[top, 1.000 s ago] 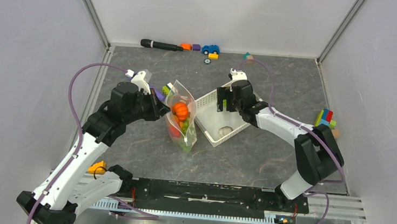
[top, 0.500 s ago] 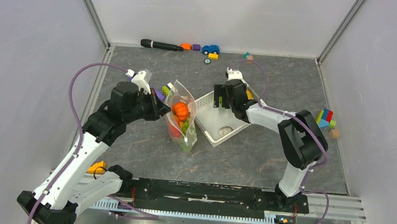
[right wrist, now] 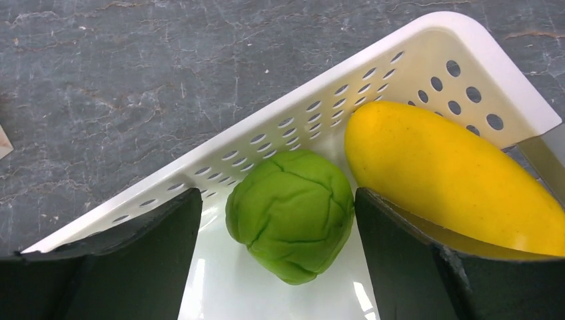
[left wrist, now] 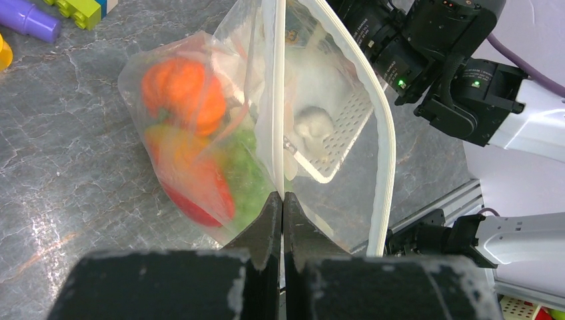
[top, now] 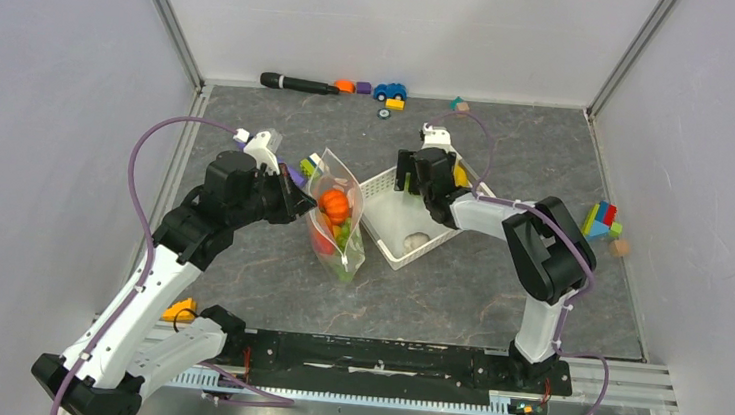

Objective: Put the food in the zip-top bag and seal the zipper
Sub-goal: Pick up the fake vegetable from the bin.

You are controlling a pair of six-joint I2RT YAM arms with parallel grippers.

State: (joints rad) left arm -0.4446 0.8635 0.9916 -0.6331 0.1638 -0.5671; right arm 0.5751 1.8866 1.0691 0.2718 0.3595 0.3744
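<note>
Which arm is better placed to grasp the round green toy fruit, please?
Right: the open right claw straddles the round green fruit in the white basket; the left claw grips the clear bag.

right gripper (top: 409,181) edged toward the far corner of the white basket (top: 392,248), right elbow (top: 541,248) swung inward

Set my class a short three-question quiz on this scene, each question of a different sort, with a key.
1. True or false: the left tool is shut on the bag.
2. What lies between the open fingers of the right tool? A. green fruit B. pumpkin C. toy car
3. Fill in: the yellow mango lies in the white ____.
Key: 1 true; 2 A; 3 basket.
</note>
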